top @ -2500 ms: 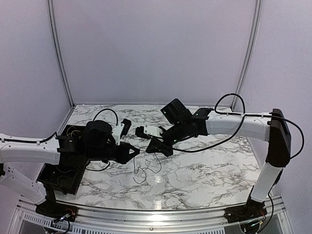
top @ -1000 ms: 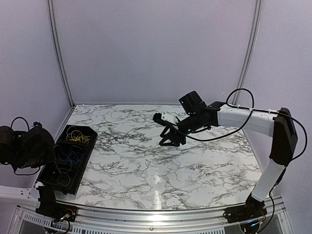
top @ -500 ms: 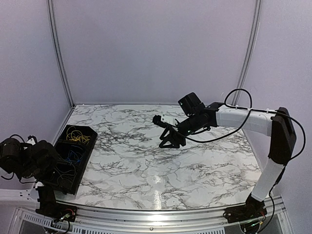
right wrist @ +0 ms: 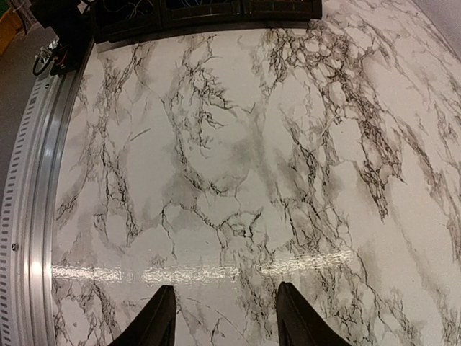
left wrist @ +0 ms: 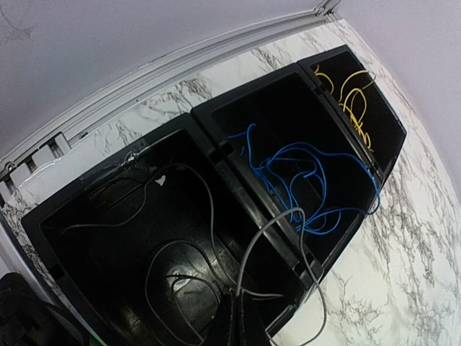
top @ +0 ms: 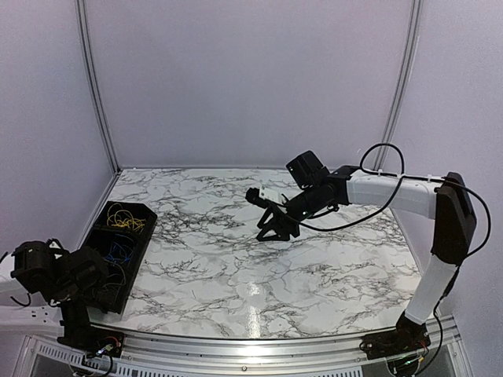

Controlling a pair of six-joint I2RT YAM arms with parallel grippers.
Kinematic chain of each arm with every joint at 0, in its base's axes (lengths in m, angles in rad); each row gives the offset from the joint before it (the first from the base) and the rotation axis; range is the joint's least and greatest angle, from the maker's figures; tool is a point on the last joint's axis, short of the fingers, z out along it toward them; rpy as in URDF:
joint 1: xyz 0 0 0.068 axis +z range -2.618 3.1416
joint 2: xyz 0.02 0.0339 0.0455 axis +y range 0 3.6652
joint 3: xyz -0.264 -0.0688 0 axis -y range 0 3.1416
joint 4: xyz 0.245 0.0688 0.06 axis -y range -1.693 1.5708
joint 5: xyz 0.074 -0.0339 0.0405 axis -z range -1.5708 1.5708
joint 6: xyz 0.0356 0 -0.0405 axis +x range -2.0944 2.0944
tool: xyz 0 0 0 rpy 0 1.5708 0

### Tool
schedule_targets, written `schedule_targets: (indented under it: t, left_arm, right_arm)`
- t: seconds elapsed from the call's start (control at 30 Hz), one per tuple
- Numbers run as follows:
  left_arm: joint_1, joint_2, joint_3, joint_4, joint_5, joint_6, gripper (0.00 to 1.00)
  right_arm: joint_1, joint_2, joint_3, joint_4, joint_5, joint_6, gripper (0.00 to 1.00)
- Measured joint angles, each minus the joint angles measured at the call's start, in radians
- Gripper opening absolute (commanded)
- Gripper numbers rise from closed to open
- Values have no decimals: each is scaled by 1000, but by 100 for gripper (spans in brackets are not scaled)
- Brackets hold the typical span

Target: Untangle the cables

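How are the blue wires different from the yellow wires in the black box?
The blue cable lies in the middle compartment of the black tray; the yellow cable lies in the end one. A grey cable crosses the blue one; none crosses the yellow one. Both are thin, loose and curly.

Beneath the right gripper point(right wrist: 225, 292) the marble-patterned table point(right wrist: 238, 180) looked smooth and glossy; the rail point(right wrist: 32, 216) beside it was ribbed metal, the tray point(left wrist: 220, 162) black plastic, the black cable point(left wrist: 248, 245) smooth-sheathed.

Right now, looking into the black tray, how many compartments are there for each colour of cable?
Yellow cables: 1 compartment
Blue cables: 1 compartment
Grey cables: 1 compartment, with one strand lying over into the blue one
Total: 3 compartments in the tray
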Motion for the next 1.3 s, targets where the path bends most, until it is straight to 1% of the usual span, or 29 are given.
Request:
schedule_targets:
  t: [0.1, 0.13, 0.17, 0.23, 0.27, 0.4, 0.6, 0.67, 0.8, 0.87, 0.97, 1.03, 1.1, 1.2, 1.3]
  left_arm:
    - [0, 13, -17, 9, -24, -49, 11]
    - [0, 25, -19, 10, -31, -63, 16]
    - [0, 40, -22, 13, -35, -74, 24]
    - [0, 82, -23, 15, -43, -94, 42]
    - [1, 100, -23, 16, -43, -92, 45]
    - [1, 147, -18, 25, -61, -95, 51]
    - [5, 129, 56, 24, -114, -49, 53]
    - [5, 130, 96, 24, -135, -17, 55]
    - [6, 145, 166, 19, -180, 50, 56]
    - [6, 166, 200, 19, -203, 97, 54]
    - [8, 204, 229, 60, -212, 244, 48]
    - [9, 246, 240, 124, -183, 378, 48]
    - [10, 298, 245, 172, -142, 452, 48]
    - [8, 419, 245, 227, -58, 498, 49]
    - [-10, 555, 245, 273, 18, 500, 55]
  right_arm:
    - [0, 8, 0, -3, -6, 0, 48]
    - [0, 10, 0, -4, -8, 0, 48]
    - [0, 12, 0, -4, -9, 0, 48]
    - [0, 17, 0, -6, -11, 0, 48]
    - [0, 18, 0, -6, -12, 0, 48]
    - [0, 21, 0, -11, -14, 0, 48]
    - [0, 22, 0, -19, -14, -1, 48]
    - [0, 22, 0, -20, -14, -1, 48]
    - [0, 23, 0, -24, -14, -2, 48]
    - [0, 23, 0, -25, -14, -2, 48]
    - [0, 23, 0, -26, -14, -2, 48]
    - [0, 25, 0, -26, -15, -2, 48]
    - [0, 28, 0, -26, -15, -2, 48]
    - [0, 34, 0, -28, -15, -2, 48]
    - [0, 36, 0, -33, -15, -2, 48]
